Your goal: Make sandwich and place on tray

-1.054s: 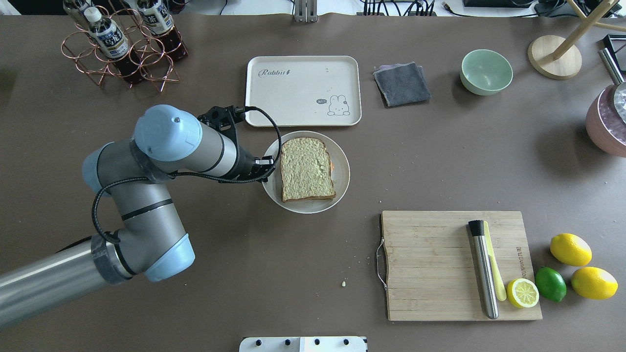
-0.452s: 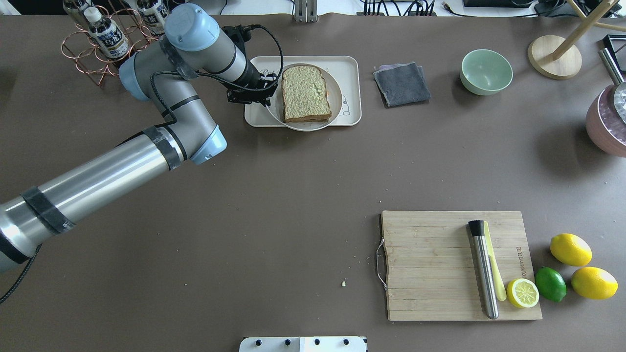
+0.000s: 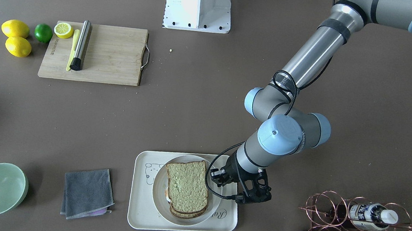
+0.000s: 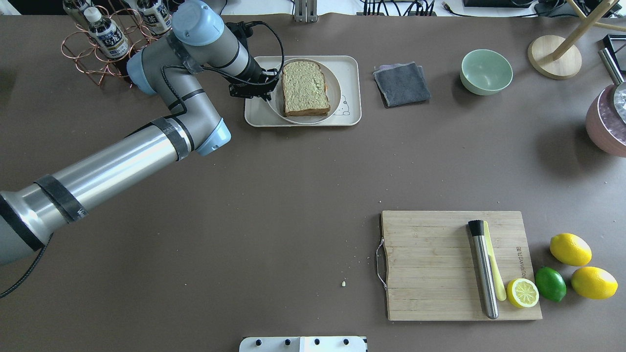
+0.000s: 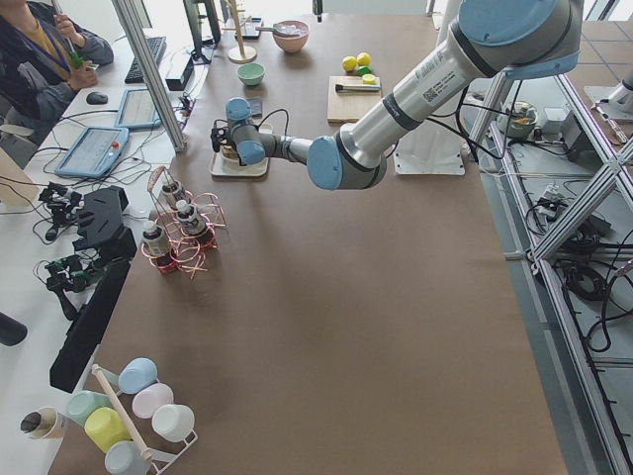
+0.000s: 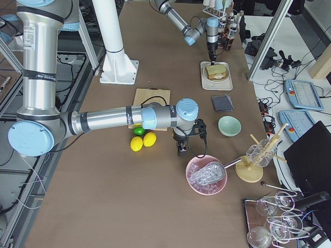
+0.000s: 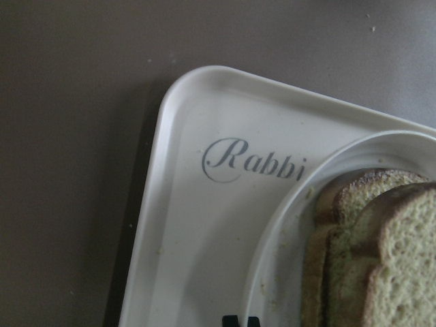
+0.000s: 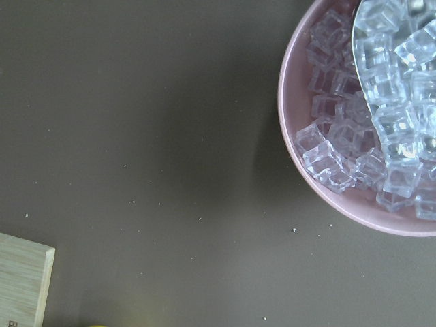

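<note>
Near the surface's far edge, the left claw [image 4: 268, 93] clamps the round white plate [image 4: 335, 82], bearing the brown-crusted bread sandwich [image 4: 305, 88], on the cream rectangular tray [image 4: 352, 68]; the right claw [image 6: 182, 151]: cannot tell.

The sandwich [image 3: 187, 187] lay on a round plate [image 3: 159, 189] inside the tray [image 3: 142, 216]; the left tool [image 3: 213, 176] pinched the plate's rim.
</note>
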Robot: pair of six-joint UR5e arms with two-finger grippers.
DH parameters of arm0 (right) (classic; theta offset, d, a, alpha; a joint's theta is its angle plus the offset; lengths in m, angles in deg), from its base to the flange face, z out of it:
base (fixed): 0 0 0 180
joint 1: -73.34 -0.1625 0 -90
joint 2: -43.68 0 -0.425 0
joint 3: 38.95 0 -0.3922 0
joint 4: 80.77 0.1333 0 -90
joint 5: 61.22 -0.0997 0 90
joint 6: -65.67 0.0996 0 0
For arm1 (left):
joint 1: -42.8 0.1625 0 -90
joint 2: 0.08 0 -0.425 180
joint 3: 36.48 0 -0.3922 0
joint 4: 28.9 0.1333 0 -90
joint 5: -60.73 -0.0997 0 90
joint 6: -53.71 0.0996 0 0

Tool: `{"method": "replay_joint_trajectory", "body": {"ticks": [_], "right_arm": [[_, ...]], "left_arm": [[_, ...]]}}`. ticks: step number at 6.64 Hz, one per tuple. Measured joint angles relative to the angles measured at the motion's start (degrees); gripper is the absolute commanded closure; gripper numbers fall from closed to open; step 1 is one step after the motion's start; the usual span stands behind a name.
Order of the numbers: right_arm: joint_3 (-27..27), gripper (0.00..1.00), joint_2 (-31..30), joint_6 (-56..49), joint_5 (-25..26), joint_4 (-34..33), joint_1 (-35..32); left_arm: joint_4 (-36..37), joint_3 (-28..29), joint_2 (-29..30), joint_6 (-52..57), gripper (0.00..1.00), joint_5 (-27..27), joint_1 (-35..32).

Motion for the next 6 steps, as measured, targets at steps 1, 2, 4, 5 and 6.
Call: {"method": "replay_joint_trajectory", "body": {"ticks": [1, 2, 4, 5, 6], "right_arm": [[0.3, 0.00, -0.3, 0.0, 0.0, 0.0, -0.1], [0.5, 0.00, -0.7, 0.1, 0.0, 0.1, -0.1], [0.7, 0.00, -0.7, 0.4, -0.1, 0.1, -0.1], [0.6, 0.00, -0.3, 0.6, -0.1, 0.1, 0.0], [0.5, 0.00, 0.3, 0.6, -0.1, 0.1, 0.1]], "left_arm": [[-1.0, 1.1, 0.5, 0.0, 0.09, -0.3, 0.0], [-1.8, 1.4, 0.7, 0.0, 0.03, -0.9, 0.1], [-1.9, 0.4, 0.9, -0.1, 0.03, -1.8, 0.2], [1.0, -4.5, -1.2, 0.1, 0.03, -2.0, -0.1], [7.9, -14.2, -5.5, 1.2, 0.03, -2.0, -0.6]]}}
